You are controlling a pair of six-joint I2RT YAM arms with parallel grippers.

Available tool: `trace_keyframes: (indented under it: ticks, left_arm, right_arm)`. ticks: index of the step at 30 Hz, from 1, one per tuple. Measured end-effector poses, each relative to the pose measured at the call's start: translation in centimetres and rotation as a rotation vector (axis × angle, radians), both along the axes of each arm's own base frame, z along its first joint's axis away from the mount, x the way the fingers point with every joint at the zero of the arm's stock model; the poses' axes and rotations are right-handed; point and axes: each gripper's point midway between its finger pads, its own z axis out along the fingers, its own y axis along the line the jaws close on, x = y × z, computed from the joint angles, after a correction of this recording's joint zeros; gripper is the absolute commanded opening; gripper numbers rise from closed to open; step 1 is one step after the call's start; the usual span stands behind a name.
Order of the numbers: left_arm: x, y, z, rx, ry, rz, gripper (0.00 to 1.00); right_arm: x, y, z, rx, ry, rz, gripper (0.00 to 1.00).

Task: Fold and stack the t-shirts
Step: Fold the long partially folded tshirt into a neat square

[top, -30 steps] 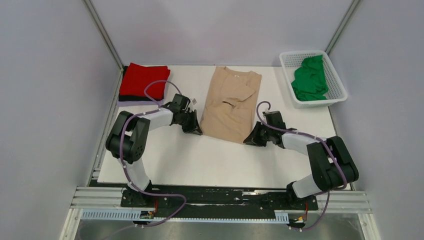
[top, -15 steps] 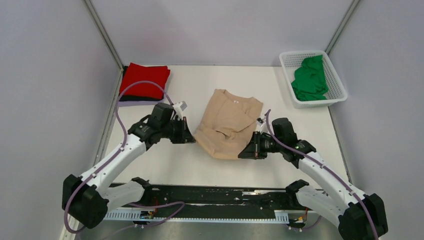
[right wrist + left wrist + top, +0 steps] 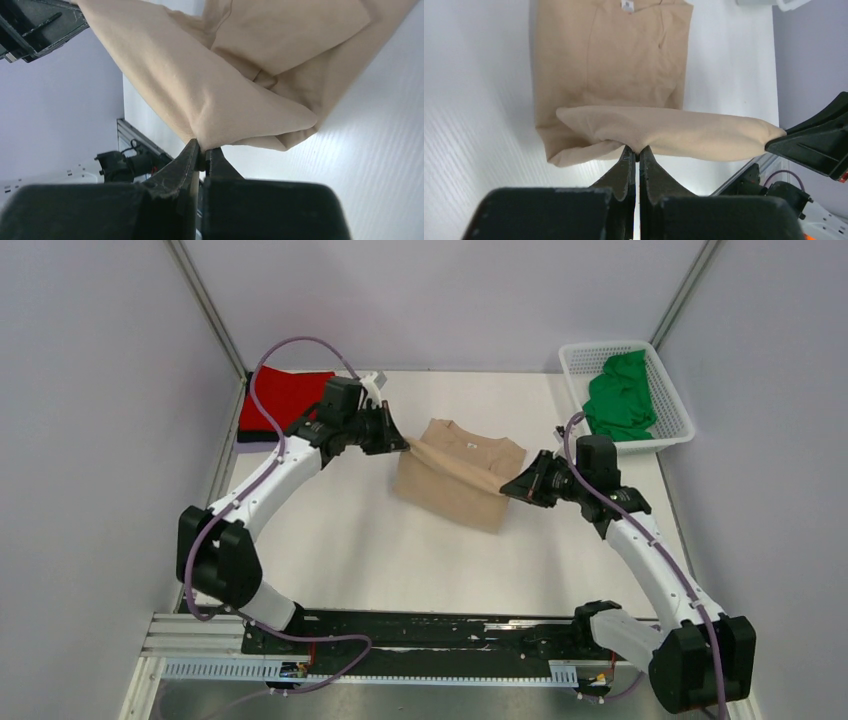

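A tan t-shirt [image 3: 460, 470] lies partly folded in the middle of the table, its near hem lifted and stretched between both grippers. My left gripper [image 3: 403, 445] is shut on the hem's left corner [image 3: 636, 145]. My right gripper [image 3: 508, 489] is shut on the right corner [image 3: 205, 142]. The shirt's collar end [image 3: 624, 45] still rests flat on the table below the raised fold. A folded red t-shirt [image 3: 275, 398] sits on a dark one [image 3: 255, 437] at the back left. A green t-shirt [image 3: 620, 395] is bunched in the basket.
A white lattice basket [image 3: 668, 390] stands at the back right corner. Grey walls close in on the left, right and back. The white table top [image 3: 400, 550] ends at the black rail near the arm bases.
Both grippers have lifted the tan shirt's near hem and carried it toward the back, over the rest of the shirt. Both arms have stretched out farther from their bases.
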Motion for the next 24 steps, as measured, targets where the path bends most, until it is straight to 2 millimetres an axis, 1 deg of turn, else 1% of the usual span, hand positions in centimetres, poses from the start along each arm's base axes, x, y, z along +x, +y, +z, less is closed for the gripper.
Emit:
trace_keyframes:
  ticks: [1, 4, 6, 7, 8, 14, 18, 23, 24]
  left_arm:
    - [1.2, -0.4, 0.3, -0.003, -0.009, -0.003, 0.0]
    - [4.0, -1.6, 0.7, -0.014, -0.033, -0.019, 0.0]
    - [5.5, -2.3, 0.5, -0.016, -0.036, -0.03, 0.0]
    - [6.2, -2.7, 1.0, -0.022, -0.052, -0.037, 0.0]
    - [7.0, -2.9, -0.1, -0.014, -0.033, -0.039, 0.0]
    - [10.8, -4.3, -2.7, 0.01, -0.008, -0.05, 0.0]
    - [13.3, -5.1, -4.8, 0.023, 0.01, -0.052, 0.0]
    - [16.2, -5.9, -7.6, 0.041, 0.024, -0.051, 0.0]
    - [16.8, -6.1, -8.4, 0.045, 0.028, -0.05, 0.02]
  right_arm:
    - [0.8, -0.4, 0.2, -0.001, -0.006, -0.021, 0.0]
    - [3.1, -1.7, 0.6, 0.0, -0.018, -0.073, 0.0]
    - [4.5, -2.5, 0.5, 0.003, -0.015, -0.099, 0.0]
    - [5.2, -2.9, 0.3, 0.006, -0.011, -0.11, 0.0]
    - [5.8, -3.2, 0.1, 0.008, -0.006, -0.12, 0.0]
    - [9.4, -5.1, -1.9, 0.035, 0.034, -0.155, 0.0]
    - [12.1, -6.3, -3.1, 0.057, 0.05, -0.171, 0.0]
    - [14.7, -6.9, -5.2, 0.06, 0.078, -0.179, 0.0]
    - [15.3, -7.0, -5.7, 0.059, 0.084, -0.181, 0.01]
